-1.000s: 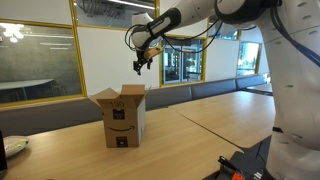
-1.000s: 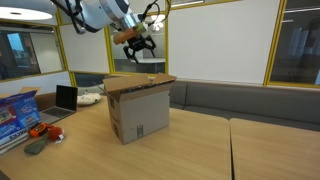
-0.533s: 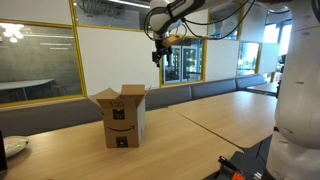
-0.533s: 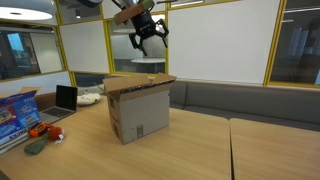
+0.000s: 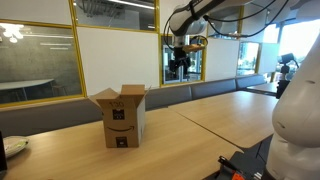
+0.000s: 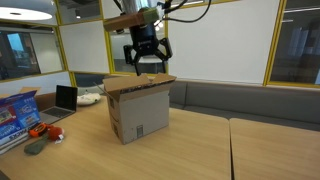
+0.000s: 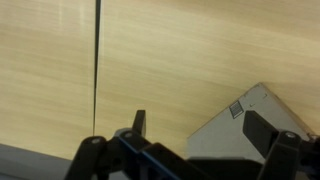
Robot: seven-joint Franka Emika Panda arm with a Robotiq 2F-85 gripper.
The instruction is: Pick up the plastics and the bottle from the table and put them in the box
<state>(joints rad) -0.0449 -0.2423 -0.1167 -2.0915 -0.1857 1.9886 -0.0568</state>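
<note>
Box (image 5: 122,118) is brown cardboard, flaps up, black logo on its side.

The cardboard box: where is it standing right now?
In both exterior views the box stands upright near the middle of the wooden table, flaps open; the open pincer hangs in the air higher than it.

On the counter (image 5: 215,115), a cardboard box (image 5: 120,118). High in the air, above box height and touching nothing, the pincer (image 6: 147,64). In an exterior view, left of the box on the counter, a laptop (image 6: 65,98); behind the counter, bench seating (image 6: 240,100).
</note>
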